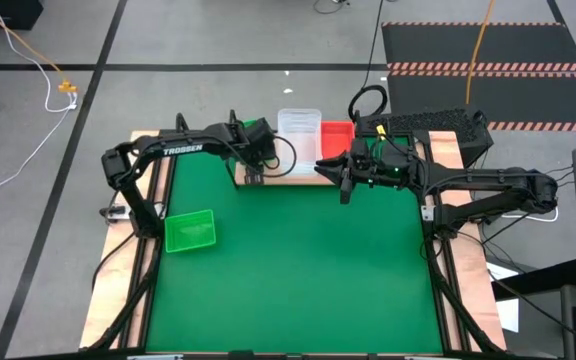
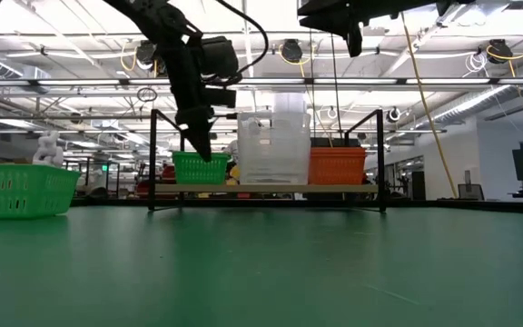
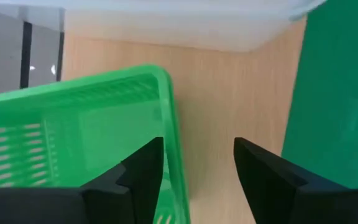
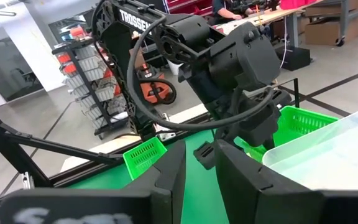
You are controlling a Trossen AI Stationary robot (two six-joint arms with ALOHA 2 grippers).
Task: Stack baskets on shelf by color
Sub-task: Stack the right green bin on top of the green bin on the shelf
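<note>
Green basket (image 3: 86, 137) sits at the shelf's (image 3: 229, 112) left end, the left gripper (image 3: 197, 180) half open astride its wall, gripping nothing: a placement just finishing. Next, I judge, it must lift clear and fetch the spare green basket (image 1: 190, 231) near the mat's (image 1: 298, 270) left edge. The right gripper (image 1: 345, 186) hovers narrowly parted, empty.

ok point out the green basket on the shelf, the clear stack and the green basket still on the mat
green basket on the shelf (image 2: 200, 168), low view, front wall
clear stack (image 2: 273, 150), low view, front wall
green basket on the mat (image 1: 190, 231), high view, inside floor
</note>
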